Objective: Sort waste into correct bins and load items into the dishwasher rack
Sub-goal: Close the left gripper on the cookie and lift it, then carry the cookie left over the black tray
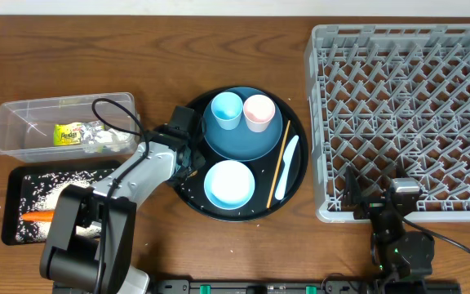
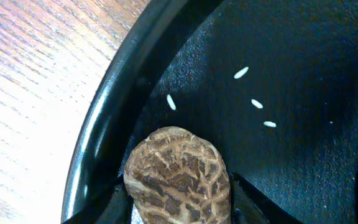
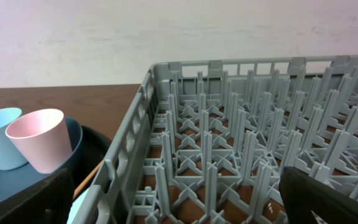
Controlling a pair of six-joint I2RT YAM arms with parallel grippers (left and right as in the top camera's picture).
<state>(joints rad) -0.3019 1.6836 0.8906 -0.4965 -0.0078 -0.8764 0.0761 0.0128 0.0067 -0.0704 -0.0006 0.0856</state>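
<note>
My left gripper (image 2: 178, 208) is closing on the small brown biscuit (image 2: 178, 171), a finger on each side, at the left rim of the round black tray (image 2: 104, 124). Loose rice grains (image 2: 241, 73) lie just beyond it. The overhead view hides the biscuit under the left gripper (image 1: 189, 166). My right gripper (image 3: 179, 205) stands open over the front left corner of the dishwasher rack (image 3: 229, 124), holding nothing. On the round tray are the dark-blue plate (image 1: 219, 143) with a light-blue cup (image 1: 226, 109) and a pink cup (image 1: 259, 112), the bowl (image 1: 229, 183), chopstick (image 1: 277, 163) and utensil (image 1: 286, 167).
The clear tub (image 1: 23, 122) at the left holds the snack wrapper (image 1: 72, 133) and tissue (image 1: 108, 140). The shallow black tray (image 1: 15, 204) below it holds rice (image 1: 51, 192) and the carrot (image 1: 37, 217). The rack (image 1: 406, 114) fills the right side.
</note>
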